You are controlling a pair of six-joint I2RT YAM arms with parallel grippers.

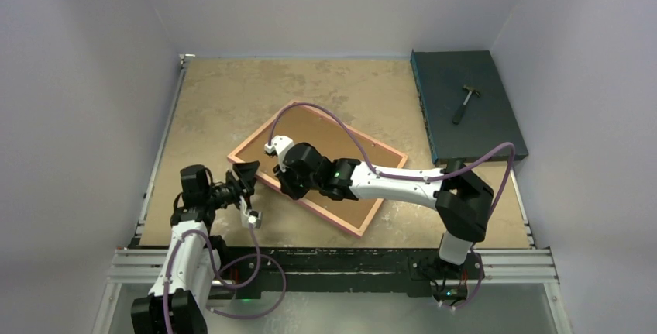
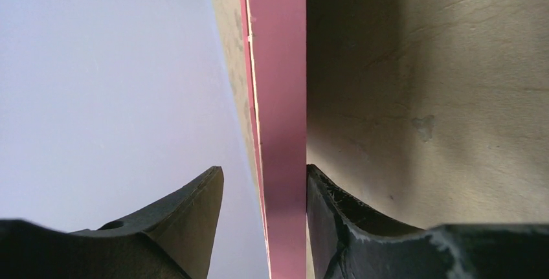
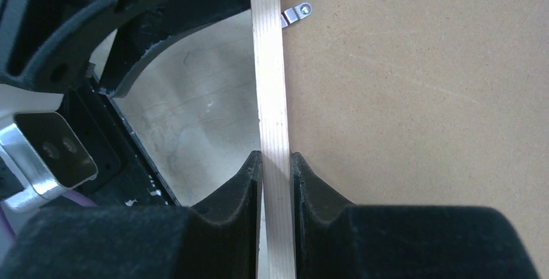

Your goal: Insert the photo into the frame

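Clamped in the right gripper: the pale wood-grained back rail of the thin rectangular picture frame, with both black fingers pressed flat against its sides. Seen that closely only from the right wrist, which also shows a small silver metal tab at the rail's inner edge, reaching onto the flat brown backing board inside the frame.

Straddling a pink rail of the same frame: the left gripper, jaws apart, with one finger against the pink face and the other standing off across a clear gap, so not gripping. Shown so only from the left wrist.

From above: held tilted over the tan tabletop, brown back upward and turned askew, with both grippers close together at its near-left edge and corner. That edge is lifted.

Farther out, at the far right corner: a dark blue-grey flat box with a small hammer on top, well apart from the frame.
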